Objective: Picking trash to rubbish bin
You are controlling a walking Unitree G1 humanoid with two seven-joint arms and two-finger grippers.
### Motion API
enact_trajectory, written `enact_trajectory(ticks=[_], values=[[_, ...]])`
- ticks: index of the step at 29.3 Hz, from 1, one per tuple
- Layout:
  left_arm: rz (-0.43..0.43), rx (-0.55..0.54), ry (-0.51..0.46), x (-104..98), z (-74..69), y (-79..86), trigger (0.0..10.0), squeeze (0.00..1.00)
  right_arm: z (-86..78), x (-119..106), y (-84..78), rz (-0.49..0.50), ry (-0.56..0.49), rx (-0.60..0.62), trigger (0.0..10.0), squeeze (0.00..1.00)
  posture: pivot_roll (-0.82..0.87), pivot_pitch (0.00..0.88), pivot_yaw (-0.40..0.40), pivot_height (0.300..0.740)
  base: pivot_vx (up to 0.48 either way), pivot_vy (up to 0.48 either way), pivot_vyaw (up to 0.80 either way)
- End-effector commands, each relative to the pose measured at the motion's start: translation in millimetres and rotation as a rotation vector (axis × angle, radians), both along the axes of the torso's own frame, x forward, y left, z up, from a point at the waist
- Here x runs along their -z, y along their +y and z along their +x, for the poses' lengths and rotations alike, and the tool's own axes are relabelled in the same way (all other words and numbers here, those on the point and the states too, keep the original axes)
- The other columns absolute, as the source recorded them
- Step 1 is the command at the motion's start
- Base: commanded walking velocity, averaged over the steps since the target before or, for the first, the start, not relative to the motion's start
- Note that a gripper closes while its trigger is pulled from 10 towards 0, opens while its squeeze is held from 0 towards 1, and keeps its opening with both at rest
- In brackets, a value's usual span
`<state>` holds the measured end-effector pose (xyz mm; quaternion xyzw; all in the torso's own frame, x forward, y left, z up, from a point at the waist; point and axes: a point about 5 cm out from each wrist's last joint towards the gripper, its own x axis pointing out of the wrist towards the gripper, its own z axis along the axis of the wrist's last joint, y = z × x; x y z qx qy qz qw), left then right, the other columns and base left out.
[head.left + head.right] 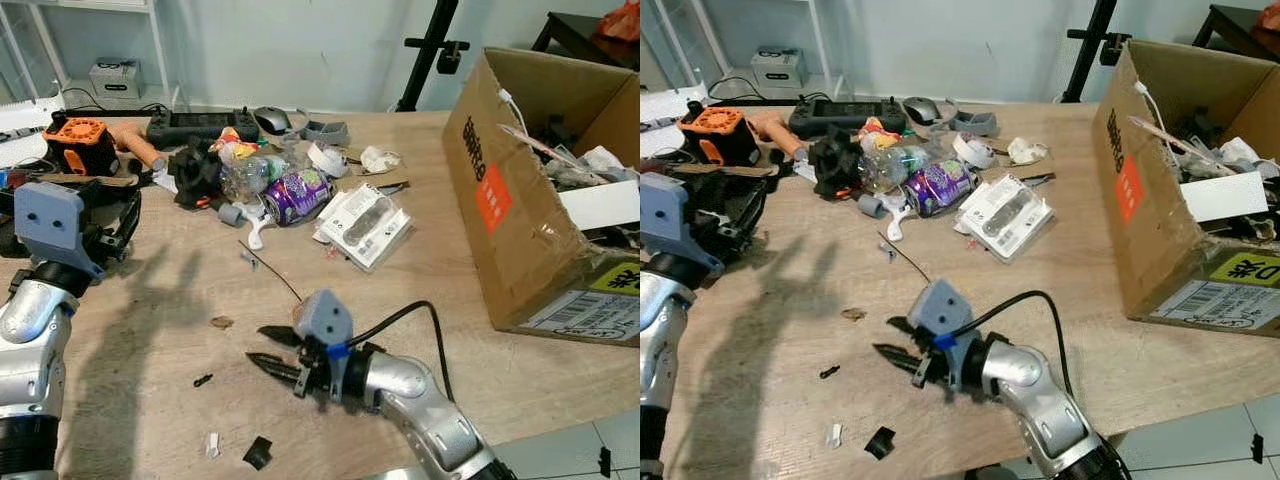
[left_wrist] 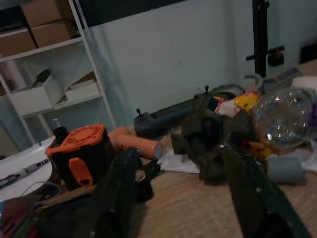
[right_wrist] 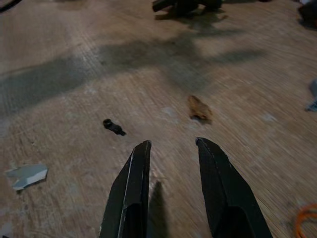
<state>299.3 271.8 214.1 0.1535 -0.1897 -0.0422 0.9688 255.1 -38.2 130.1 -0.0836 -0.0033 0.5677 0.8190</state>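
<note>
Hovering low over the wooden table [image 1: 150,300], the right gripper [image 3: 171,146] shows parted fingers near a brown scrap [image 3: 199,108].

One cardboard box [image 1: 520,200], one crushed purple can [image 1: 297,194], one clear plastic bottle [image 1: 247,175], one computer mouse [image 1: 271,120], two grippers.

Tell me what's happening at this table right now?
The robot is clearing trash off a wooden table into a cardboard box on its right. Its right gripper is low over the table, fingers open and empty, facing small scraps: a black bit and a brown crumb. The left gripper is open near the far clutter pile, holding nothing.
</note>
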Motion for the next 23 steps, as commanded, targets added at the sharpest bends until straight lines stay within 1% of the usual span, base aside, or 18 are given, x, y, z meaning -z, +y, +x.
enact_trajectory(ticks=[1, 2, 3, 4, 5, 6, 7, 8, 9, 10, 11, 13, 14, 15, 18, 20, 22, 23], values=[[0.037, 0.000, 0.043, 8, -1.5, 2.9, 10.0, 1.00, -1.3, 4, 1.5, -0.033, 0.007, -0.016, 10.0, 0.00, 0.00, 0.118, -0.047, 0.740, 0.000, 0.000, 0.00], [0.040, -0.025, 0.058, 7, -1.2, 7.2, 10.0, 1.00, -0.6, 2, 1.2, -0.032, 0.007, -0.013, 10.0, 0.00, 0.00, 0.118, -0.047, 0.740, 0.000, 0.000, 0.00], [0.042, -0.050, 0.098, 9, -0.4, 12.0, 10.0, 1.00, 0.0, 2, 0.3, -0.031, 0.008, -0.009, 10.0, 0.00, 0.00, 0.112, -0.041, 0.740, 0.000, 0.000, 0.00], [0.042, -0.050, 0.098, 9, -0.4, 12.0, 10.0, 1.00, 0.0, 2, 0.3, -0.031, 0.008, -0.009, 10.0, 0.00, 0.00, 0.112, -0.041, 0.740, 0.000, 0.000, 0.00], [0.004, -0.072, 0.138, 10, -0.6, 18.7, 10.0, 1.00, 0.7, 2, -1.1, -0.035, 0.005, -0.004, 10.0, 0.00, 0.00, 0.112, -0.041, 0.740, 0.000, 0.000, 0.00], [0.004, -0.072, 0.138, 10, -0.6, 18.7, 10.0, 1.00, 0.7, 2, -1.1, -0.035, 0.005, -0.004, 10.0, 0.00, 0.00, 0.112, -0.041, 0.740, 0.000, 0.000, 0.00], [-0.023, -0.084, 0.165, 12, -1.0, 22.9, 10.0, 1.00, 0.9, 2, -2.0, -0.041, 0.004, -0.002, 10.0, 0.00, 0.00, 0.112, -0.041, 0.740, 0.000, 0.000, 0.00], [-0.023, -0.084, 0.165, 12, -1.0, 22.9, 10.0, 1.00, 0.9, 2, -2.0, -0.041, 0.004, -0.002, 10.0, 0.00, 0.00, 0.112, -0.041, 0.740, 0.000, 0.000, 0.00], [-0.054, -0.105, 0.172, 12, -1.8, 29.5, 10.0, 1.00, 1.8, 3, -3.0, -0.047, 0.001, 0.002, 10.0, 0.00, 0.00, 0.108, -0.038, 0.740, 0.000, 0.000, 0.00], [-0.054, -0.105, 0.172, 12, -1.8, 29.5, 10.0, 1.00, 1.8, 3, -3.0, -0.047, 0.001, 0.002, 10.0, 0.00, 0.00, 0.108, -0.038, 0.740, 0.000, 0.000, 0.00], [-0.073, -0.138, 0.193, 14, -5.4, 42.5, 10.0, 1.00, 2.8, 3, -4.2, -0.052, -0.003, 0.008, 10.0, 0.00, 0.01, 0.113, -0.041, 0.740, 0.000, 0.000, 0.00], [-0.098, -0.157, 0.231, 20, -11.3, 56.9, 10.0, 1.00, 4.9, 3, -6.5, -0.058, -0.009, 0.017, 10.0, 0.00, 0.00, 0.108, -0.049, 0.740, 0.000, 0.000, 0.00], [-0.098, -0.157, 0.231, 20, -11.3, 56.9, 10.0, 1.00, 4.9, 3, -6.5, -0.058, -0.009, 0.017, 10.0, 0.00, 0.00, 0.108, -0.049, 0.740, 0.000, 0.000, 0.00], [-0.092, -0.147, 0.253, 25, -13.2, 57.8, 10.0, 1.00, 5.6, 3, -7.4, -0.060, -0.011, 0.018, 10.0, 0.00, 0.00, 0.111, -0.052, 0.740, 0.000, 0.000, 0.00], [-0.100, -0.123, 0.306, 36, -15.2, 51.7, 10.0, 1.00, 6.9, 2, -8.5, -0.064, -0.013, 0.019, 10.0, 0.00, 0.00, 0.111, -0.052, 0.740, 0.000, 0.000, 0.00], [-0.076, -0.119, 0.344, 45, -14.4, 44.1, 10.0, 1.00, 9.0, 1, -9.9, -0.066, -0.019, 0.029, 10.0, 0.00, 0.00, 0.116, -0.054, 0.740, 0.000, 0.000, 0.00], [-0.003, -0.129, 0.390, 55, -13.3, 38.0, 10.0, 1.00, 10.8, 0, -11.2, -0.067, -0.022, 0.038, 10.0, 0.00, -0.01, 0.129, -0.058, 0.740, 0.000, 0.000, 0.00], [0.026, -0.134, 0.403, 58, -12.7, 35.7, 10.0, 0.52, 11.2, 0, -11.7, -0.066, -0.024, 0.041, 10.0, 0.00, -0.01, 0.134, -0.060, 0.740, 0.000, 0.000, 0.00]])
